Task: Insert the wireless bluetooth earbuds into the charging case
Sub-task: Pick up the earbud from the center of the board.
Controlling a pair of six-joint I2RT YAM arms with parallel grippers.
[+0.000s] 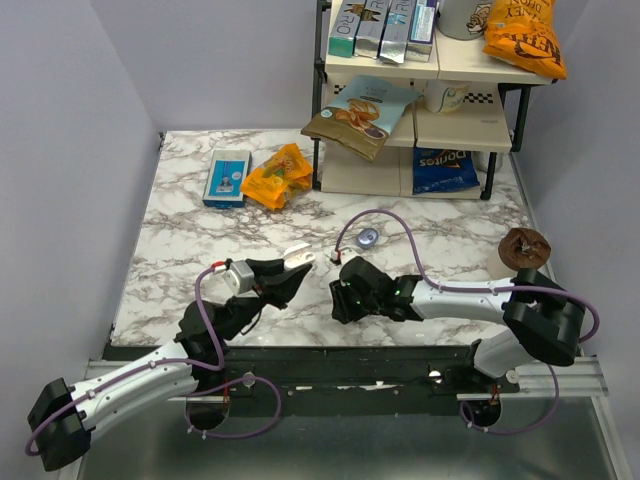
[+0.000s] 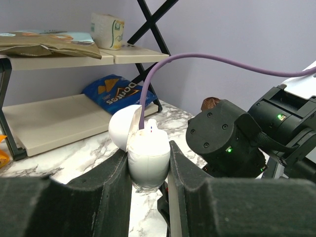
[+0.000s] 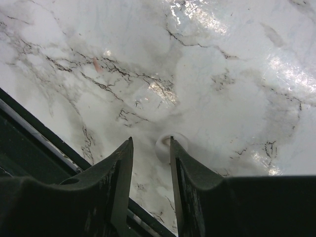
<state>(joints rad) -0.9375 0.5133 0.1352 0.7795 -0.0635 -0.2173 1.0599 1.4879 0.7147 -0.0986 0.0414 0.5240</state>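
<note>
The charging case (image 2: 148, 160) is a white egg-shaped shell with its lid (image 2: 123, 129) flipped open to the left. My left gripper (image 2: 148, 148) is shut on its body and holds it upright above the marble; the top view shows the case (image 1: 298, 256) at that gripper's tip. A small white piece (image 2: 151, 126) pokes up from the case's opening. A small white rounded earbud (image 3: 165, 144) lies on the marble, partly behind my right gripper's right fingertip. My right gripper (image 3: 151, 140) is open just above it, near the table's front edge, with nothing between its fingers.
A small round bluish puck (image 1: 367, 238) lies behind the right gripper (image 1: 341, 300), inside the bend of a purple cable (image 1: 400, 228). A shelf rack (image 1: 420, 150) with snack bags stands at the back. A blue box (image 1: 227, 177) and an orange bag (image 1: 275, 176) lie back left; a brown object (image 1: 524, 246) is at the right.
</note>
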